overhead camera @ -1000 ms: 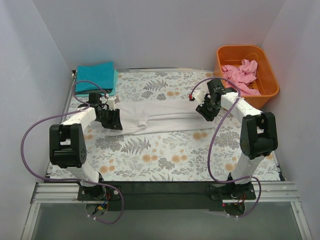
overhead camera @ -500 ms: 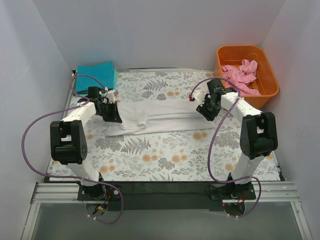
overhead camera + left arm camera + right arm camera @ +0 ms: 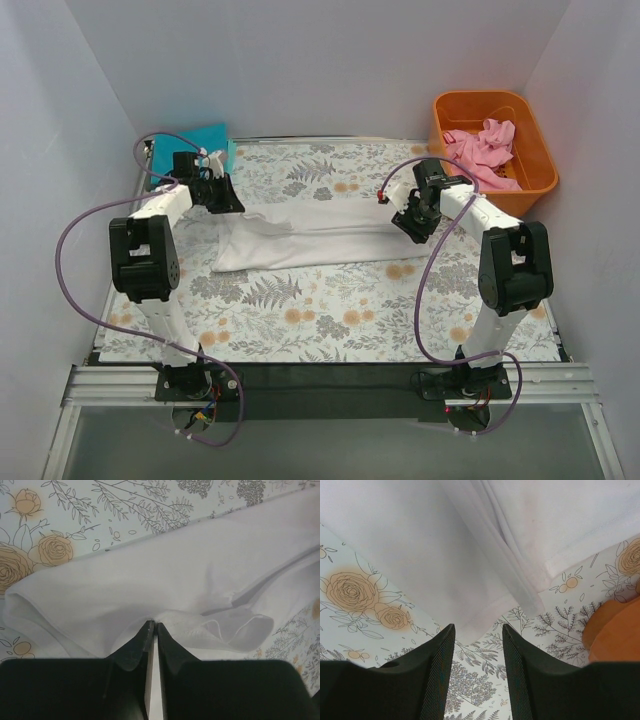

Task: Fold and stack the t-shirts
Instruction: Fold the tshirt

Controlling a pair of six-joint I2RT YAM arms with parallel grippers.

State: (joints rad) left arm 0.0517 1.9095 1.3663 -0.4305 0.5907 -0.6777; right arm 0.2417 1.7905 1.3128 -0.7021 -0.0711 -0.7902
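left end effector (image 3: 152, 626): pressed together, pinching a fold of the white t-shirt (image 3: 165, 575); only the left wrist view shows this nip.
right end effector (image 3: 477, 630): spread, nothing between its fingers, poised over the white t-shirt's right edge; the orange tub (image 3: 617, 635) shows at the corner of the right wrist view.
white t-shirt: lies as a long band across the middle of the floral worktop (image 3: 330, 320), between the two arms.
top view only: teal t-shirt (image 3: 215, 135) folded at the far left corner; pink t-shirt (image 3: 485, 145) crumpled in the tub.
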